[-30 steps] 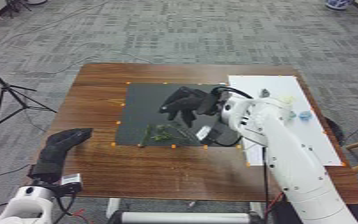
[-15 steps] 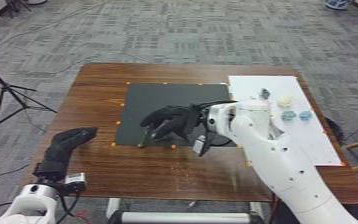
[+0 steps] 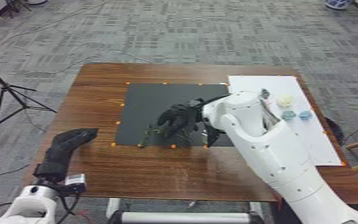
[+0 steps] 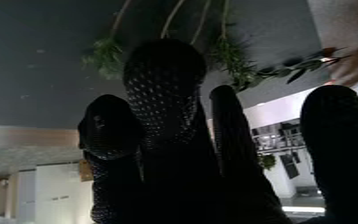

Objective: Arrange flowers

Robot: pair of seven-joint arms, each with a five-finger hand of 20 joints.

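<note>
from where i stand, the robot's right hand in a black fabric glove (image 3: 177, 120) is low over the square dark grey mat (image 3: 158, 100), right beside the thin green leafy stems (image 3: 149, 131). its fingers look loosely straight, gripping nothing that i can make out. the left hand, gloved the same (image 3: 67, 142), lies off to the mat's left, fingers relaxed and empty. on the white rectangular sheet (image 3: 326, 145) sit a pale yellow fluffy bloom (image 3: 285, 101) and two pale blue ones (image 3: 288, 115). i'd say the greenery is the step in hand, blooms probably later. next, the right hand should clear the stems gently; a careless sweep could drag them askew.
</note>
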